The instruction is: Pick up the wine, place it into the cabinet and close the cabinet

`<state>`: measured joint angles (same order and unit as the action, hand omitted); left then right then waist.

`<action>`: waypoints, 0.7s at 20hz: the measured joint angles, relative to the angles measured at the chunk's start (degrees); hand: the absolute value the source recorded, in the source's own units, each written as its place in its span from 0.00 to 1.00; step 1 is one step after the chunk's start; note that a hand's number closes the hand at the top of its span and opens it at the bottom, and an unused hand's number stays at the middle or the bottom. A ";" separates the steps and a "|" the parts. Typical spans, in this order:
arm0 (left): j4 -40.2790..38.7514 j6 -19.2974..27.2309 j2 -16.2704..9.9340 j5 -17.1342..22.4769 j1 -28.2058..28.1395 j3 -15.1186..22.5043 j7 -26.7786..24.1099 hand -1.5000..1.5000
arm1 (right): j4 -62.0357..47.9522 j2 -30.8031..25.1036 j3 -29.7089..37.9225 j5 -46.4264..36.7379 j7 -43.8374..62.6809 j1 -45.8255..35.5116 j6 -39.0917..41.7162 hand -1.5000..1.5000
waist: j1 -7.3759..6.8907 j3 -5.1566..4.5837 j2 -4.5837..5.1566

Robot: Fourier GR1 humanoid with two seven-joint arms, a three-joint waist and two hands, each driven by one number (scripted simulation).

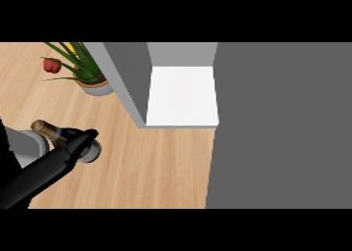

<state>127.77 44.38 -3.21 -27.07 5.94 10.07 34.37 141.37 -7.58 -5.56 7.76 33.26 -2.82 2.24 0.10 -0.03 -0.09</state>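
Observation:
The wine bottle (49, 130) shows at the left of the head view, its brown-gold neck pointing up and left and its dark body mostly hidden. My left hand (71, 147) comes in from the lower left corner and curls round the bottle, holding it above the wooden counter (157, 166). The cabinet (129, 81) stands up and to the right of the hand, open, with its white inner floor (183, 95) bare. A wide grey cabinet panel (283, 127) fills the right side. My right hand does not show.
A potted plant (90, 78) with green leaves and a red flower stands at the back left, just beside the cabinet's left wall. Bare counter wood lies between the hand and the cabinet opening.

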 measured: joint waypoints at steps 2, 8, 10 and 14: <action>-0.67 -0.23 -0.28 2.30 -0.08 -2.06 -0.32 0.00 | 0.36 -0.10 0.04 -0.06 0.89 -0.10 -0.21 0.00 | 0.11 0.00 -0.01; -1.20 -1.87 -0.51 13.07 -6.50 -5.53 -7.96 0.00 | 0.68 -0.12 0.51 -0.42 1.33 -0.36 0.14 0.00 | 0.05 -0.03 -0.01; -2.34 -3.10 -0.28 16.75 -8.09 -6.75 -10.33 0.00 | 0.66 0.00 0.56 -0.60 1.20 -0.28 0.30 0.00 | 0.05 -0.03 -0.01; -6.14 -5.49 0.21 21.95 -9.13 -9.23 -14.97 0.00 | 0.80 0.42 0.08 -0.82 1.23 0.01 0.61 0.00 | 0.09 -0.02 0.00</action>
<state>121.63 38.89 -3.00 -5.12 -3.19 0.84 19.40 142.17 -7.16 -5.48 6.94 34.49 -2.81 2.85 0.20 -0.05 -0.09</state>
